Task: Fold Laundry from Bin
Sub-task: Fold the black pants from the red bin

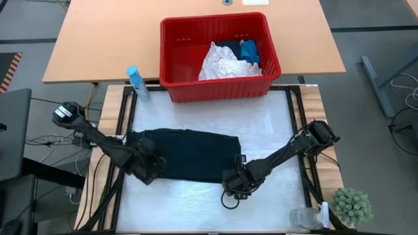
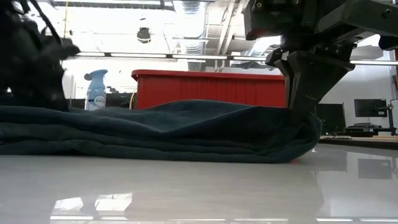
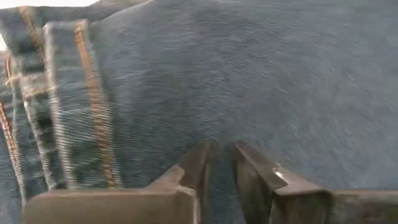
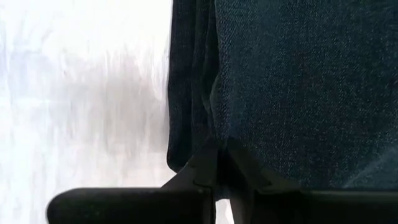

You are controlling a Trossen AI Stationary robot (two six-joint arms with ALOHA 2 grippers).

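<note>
A: Since the dark garment [image 1: 186, 155] is spread flat on the white counter [image 1: 261, 124] between the two arms, I take it each arm is working one end of it?

B: That's my reading. The left hand [image 1: 149, 166] sits over the garment's left end, the right hand [image 1: 236, 181] at its right near corner. In the right wrist view the fingers are pinched together on the folded edge of the cloth, so that hand has hold of it.

A: And the left one?

B: Its fingers [image 3: 261, 177] stand only slightly apart, tips right against the denim. Whether any fabric is caught between them, I can't tell.

A: Denim, you say?

B: Yes: a twill weave, dark blue, with a thick seam in orange stitching. From table height it lies as a low, soft mound of doubled layers.

A: Why grip the corner like that?

B: Probably to carry that edge over for a fold; heavy cloth like this should keep a crease well.

A: The rest of the laundry?

B: In the red bin [image 1: 176, 65] beyond the counter, a ribbed plastic tub: a crinkled white piece [image 1: 222, 65], a small bright blue one [image 1: 250, 51] and something dark behind them
</note>
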